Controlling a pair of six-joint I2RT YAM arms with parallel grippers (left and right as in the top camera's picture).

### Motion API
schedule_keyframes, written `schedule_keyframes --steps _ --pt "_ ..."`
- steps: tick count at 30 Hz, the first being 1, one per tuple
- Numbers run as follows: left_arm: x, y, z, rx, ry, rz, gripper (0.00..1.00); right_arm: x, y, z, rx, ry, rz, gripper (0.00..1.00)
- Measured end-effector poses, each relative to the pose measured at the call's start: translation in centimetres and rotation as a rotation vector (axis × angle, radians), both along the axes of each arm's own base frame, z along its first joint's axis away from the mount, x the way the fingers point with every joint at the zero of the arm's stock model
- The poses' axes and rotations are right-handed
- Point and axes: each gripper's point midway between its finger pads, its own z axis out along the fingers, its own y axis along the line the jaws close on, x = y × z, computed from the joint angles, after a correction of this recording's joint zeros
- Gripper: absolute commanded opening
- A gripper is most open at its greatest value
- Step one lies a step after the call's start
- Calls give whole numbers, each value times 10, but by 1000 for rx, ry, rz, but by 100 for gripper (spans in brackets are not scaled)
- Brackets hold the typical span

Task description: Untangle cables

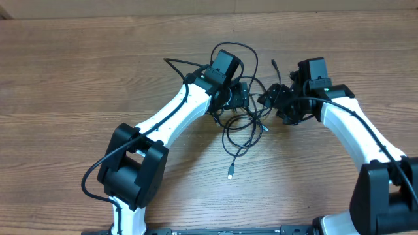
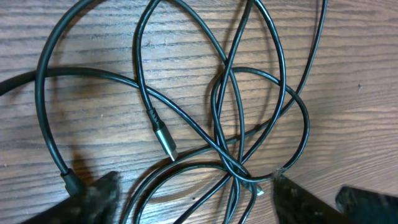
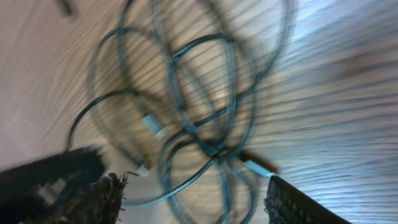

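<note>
The cables [image 1: 243, 128] lie as a tangle of thin black loops on the wooden table, between my two arms. One plug end [image 1: 230, 175] trails toward the front, and another [image 1: 274, 63] points to the back. My left gripper [image 1: 236, 96] hovers low over the tangle. In the left wrist view it [image 2: 199, 205] is open, with several crossing strands [image 2: 233, 165] and a metal plug [image 2: 166, 147] lying between and ahead of its fingers [image 2: 99, 198]. My right gripper [image 1: 271, 98] faces it from the right. Its blurred wrist view shows it [image 3: 193, 202] open, with the cable loops [image 3: 211, 149] between its fingers [image 3: 298, 202].
The thicker black wires of the arms run along the white left arm [image 1: 163, 121] and right arm [image 1: 356, 127]. The two gripper heads stand close together over the tangle. Bare wooden table [image 1: 78, 78] spreads to the left and front.
</note>
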Motion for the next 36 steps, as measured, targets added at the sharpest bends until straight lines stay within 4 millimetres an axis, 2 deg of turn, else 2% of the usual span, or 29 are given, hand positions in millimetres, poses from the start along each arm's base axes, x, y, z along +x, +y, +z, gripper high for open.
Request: schedule_keyframes --steps 4,11,13,17,21,24,30,36 --pt "1 1 0 4 -3 3 68 2 -10 -19 -51 40 -42 67" --pt "1 1 0 5 -3 3 65 -1 -14 -54 -85 132 -65 43" --pt "1 1 0 5 -3 3 64 -1 -14 -56 -84 133 -66 38" --pt "1 1 0 5 -3 3 62 4 -12 -54 -73 112 -65 37" --pt "0 1 0 5 -2 3 59 5 -12 -53 -70 105 -61 24" --pt "0 1 0 5 -2 3 60 6 -11 -53 -66 104 -65 19" --pt "1 1 0 5 -2 3 61 6 -10 -53 -61 104 -61 21" --pt "1 0 0 3 -6 3 62 6 -10 -52 -58 102 -58 32"
